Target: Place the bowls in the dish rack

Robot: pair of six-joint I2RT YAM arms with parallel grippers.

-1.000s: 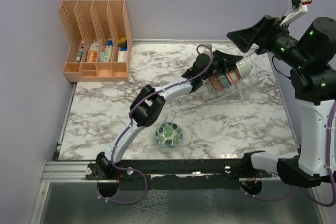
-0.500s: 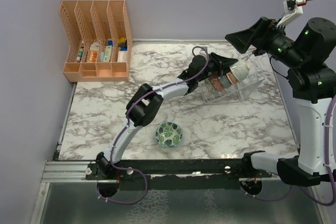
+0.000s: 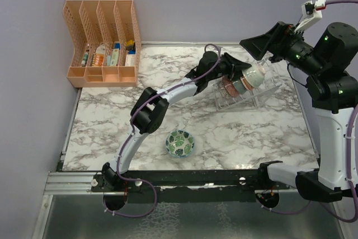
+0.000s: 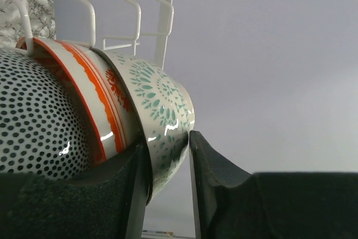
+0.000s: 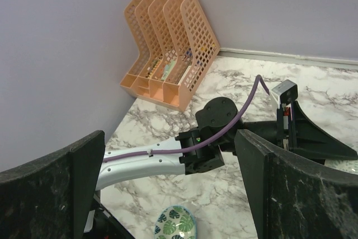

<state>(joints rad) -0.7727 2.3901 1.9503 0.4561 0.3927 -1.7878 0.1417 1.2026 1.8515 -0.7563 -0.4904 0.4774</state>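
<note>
My left gripper [image 3: 241,71] reaches into the clear dish rack [image 3: 267,89] at the back right. It is opening at the rim of a pale bowl with green print [image 4: 159,96], which leans in the rack. Its fingers [image 4: 210,177] are letting go of the bowl's wall. Behind it stand an orange-red bowl [image 4: 95,110] and a dark speckled bowl [image 4: 33,121], also in the rack. These racked bowls [image 3: 240,84] also show in the top view. A green-blue leaf print bowl [image 3: 180,143] sits on the marble near the front, also in the right wrist view [image 5: 176,223]. My right gripper [image 3: 262,42] hangs high above the rack, open and empty [image 5: 169,132].
An orange file organiser [image 3: 103,43] with small items stands at the back left corner, and also shows in the right wrist view [image 5: 173,60]. Purple walls close the back and left. The left arm [image 3: 168,102] stretches diagonally across the marble table [image 3: 112,121].
My left gripper has moved a little down and left at the rack. The right arm has shifted only slightly.
</note>
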